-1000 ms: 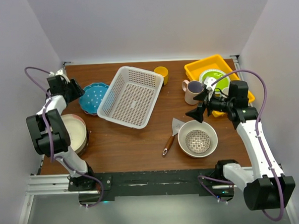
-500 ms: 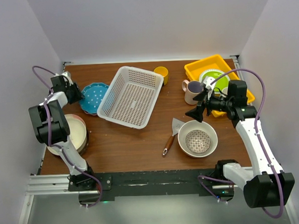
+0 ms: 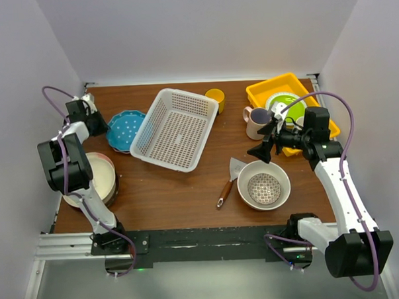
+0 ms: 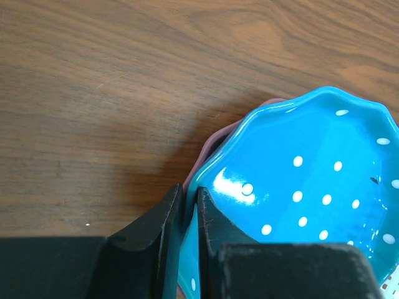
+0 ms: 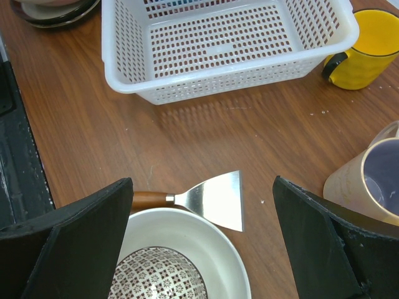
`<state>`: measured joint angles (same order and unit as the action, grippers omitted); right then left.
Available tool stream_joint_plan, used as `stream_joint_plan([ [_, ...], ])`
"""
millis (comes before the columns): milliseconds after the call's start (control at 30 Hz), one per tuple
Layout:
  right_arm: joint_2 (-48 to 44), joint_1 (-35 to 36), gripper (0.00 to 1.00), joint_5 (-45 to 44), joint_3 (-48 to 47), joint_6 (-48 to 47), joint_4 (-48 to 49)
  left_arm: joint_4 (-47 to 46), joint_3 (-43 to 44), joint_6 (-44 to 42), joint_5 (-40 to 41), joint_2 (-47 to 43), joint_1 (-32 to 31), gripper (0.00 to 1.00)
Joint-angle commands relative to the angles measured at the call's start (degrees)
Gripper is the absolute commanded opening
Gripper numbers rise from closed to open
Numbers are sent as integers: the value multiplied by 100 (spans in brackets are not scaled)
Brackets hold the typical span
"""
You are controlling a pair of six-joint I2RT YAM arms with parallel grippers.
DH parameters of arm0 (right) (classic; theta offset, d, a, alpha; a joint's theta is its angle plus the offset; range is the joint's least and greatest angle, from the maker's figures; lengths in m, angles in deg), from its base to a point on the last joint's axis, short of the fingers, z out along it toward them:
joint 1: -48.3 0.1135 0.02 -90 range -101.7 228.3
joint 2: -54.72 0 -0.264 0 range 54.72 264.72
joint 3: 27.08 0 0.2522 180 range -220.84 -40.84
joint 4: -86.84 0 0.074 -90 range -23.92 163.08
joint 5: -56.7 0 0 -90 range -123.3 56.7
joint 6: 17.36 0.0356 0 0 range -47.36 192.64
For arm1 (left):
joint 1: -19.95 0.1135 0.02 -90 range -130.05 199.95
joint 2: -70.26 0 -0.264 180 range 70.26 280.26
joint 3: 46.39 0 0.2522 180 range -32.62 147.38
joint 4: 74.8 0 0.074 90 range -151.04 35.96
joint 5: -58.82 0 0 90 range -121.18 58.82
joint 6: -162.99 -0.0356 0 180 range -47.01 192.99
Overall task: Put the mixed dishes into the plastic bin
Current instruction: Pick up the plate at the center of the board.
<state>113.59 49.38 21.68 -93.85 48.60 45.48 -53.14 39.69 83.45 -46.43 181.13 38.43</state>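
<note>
My left gripper [image 3: 100, 125] is shut on the left rim of the blue white-dotted plate [image 3: 126, 131], which lies on a pink plate left of the white lattice bin [image 3: 174, 129]. In the left wrist view the fingers [image 4: 189, 199] pinch the blue rim [image 4: 312, 180], and the pink plate's edge [image 4: 212, 140] shows under it. My right gripper [image 3: 265, 140] is open and empty above the large cream bowl [image 3: 278, 174], which holds the small patterned bowl [image 3: 263, 188]. The purple-lined cream mug [image 3: 256, 122] and the yellow mug [image 3: 215, 97] stand behind. The bin is empty [image 5: 218, 43].
A wooden-handled spatula [image 3: 227, 180] lies left of the cream bowl. The yellow tray [image 3: 260, 92] at the back right holds a lime-green plate [image 3: 285, 106]. A stack with a cream plate on top [image 3: 95, 177] sits at the left edge under my left arm.
My left wrist has shifted a little toward the back left corner, with the fingers at the blue plate's rim. The right arm and the dishes have not moved.
</note>
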Motion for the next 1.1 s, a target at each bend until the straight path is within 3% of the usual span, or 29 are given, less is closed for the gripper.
stream_joint_plan([
  [0, 2, 15, 98, 30, -78, 56, 79, -332, -15, 184, -189, -627, 15, 0],
  [733, -7, 15, 98, 13, -25, 144, 175, -1449, -1122, 2459, -1103, -1919, 780, 0],
  [1067, -16, 32, 98, 30, 2, 153, 202, -1695, -1334, 2839, -1209, -2157, 929, 0],
])
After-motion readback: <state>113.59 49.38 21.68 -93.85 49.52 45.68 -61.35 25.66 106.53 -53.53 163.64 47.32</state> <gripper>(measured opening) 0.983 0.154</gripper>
